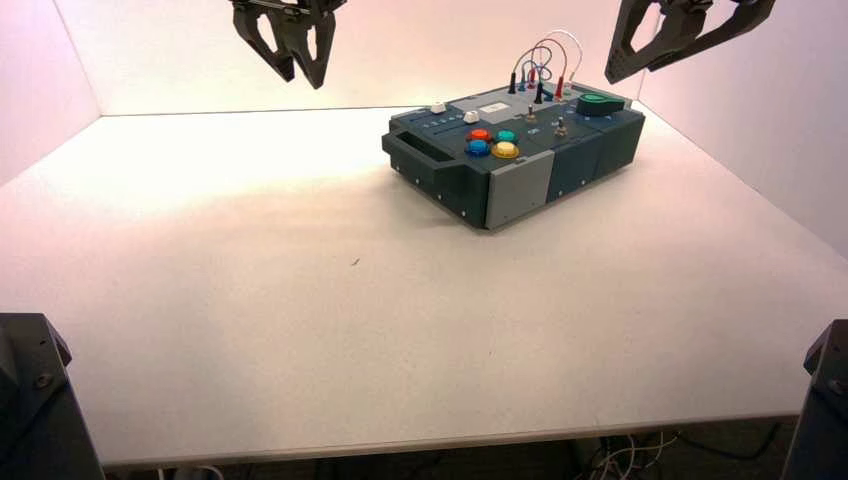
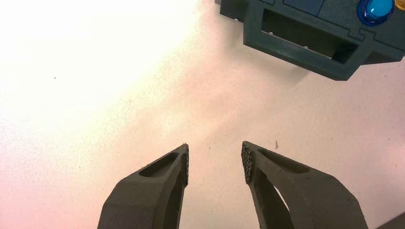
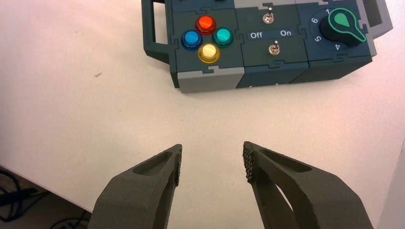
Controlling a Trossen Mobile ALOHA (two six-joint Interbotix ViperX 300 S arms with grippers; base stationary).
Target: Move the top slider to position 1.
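High view: the box [image 1: 520, 150] lies turned on the bench [image 1: 300, 300], toward its far right corner. Two white slider knobs stand on the box's top near its handle end; the top slider [image 1: 438, 107] is the one nearer the far edge. The left gripper [image 1: 302, 70] hangs beyond the box's handle end, over the open bench top, its tips pointing down and jaws parted, holding nothing. The right gripper [image 1: 628, 72] hangs over the bench in front of the box, slanting down toward the left, its jaws likewise spread wide around nothing. Both are apart from the box.
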